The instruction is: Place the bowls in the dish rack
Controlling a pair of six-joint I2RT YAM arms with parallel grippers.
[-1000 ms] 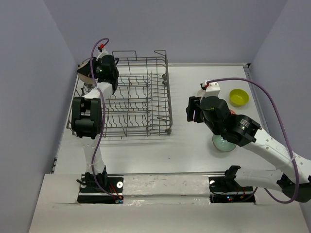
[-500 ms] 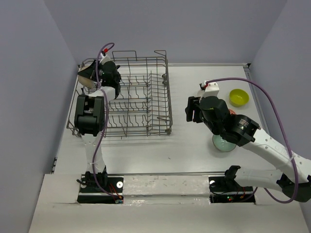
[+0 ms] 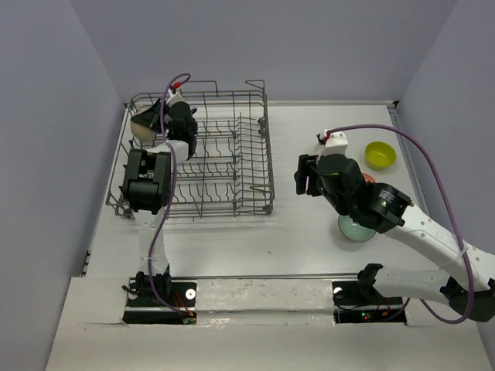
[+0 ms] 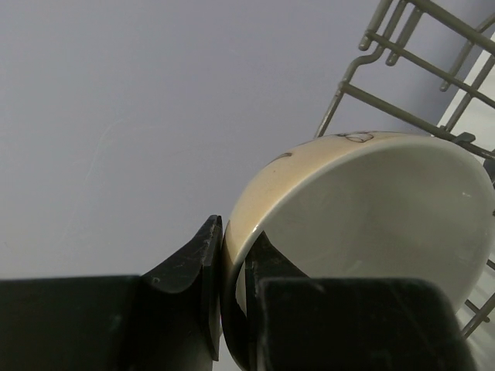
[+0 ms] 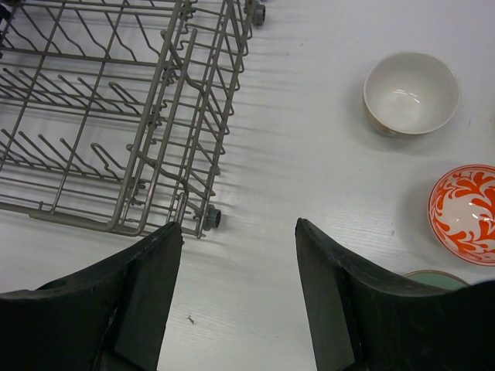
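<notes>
Overhead, left gripper [image 4: 233, 249] pinching cream bowl [image 4: 371, 216] rim (at dish rack [image 3: 232, 166] corner), right gripper [image 5: 236, 290] jaws spread

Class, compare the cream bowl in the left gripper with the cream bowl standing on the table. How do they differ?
The held bowl is pinched at its rim by the left gripper; the table bowl stands free. The held bowl is tipped on its side; the table bowl sits upright, mouth up. Both are round and cream.

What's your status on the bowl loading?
Left gripper shut on cream bowl rim, at dish rack far-left corner. Right gripper open, empty. Nothing seen blocking the rack.
</notes>
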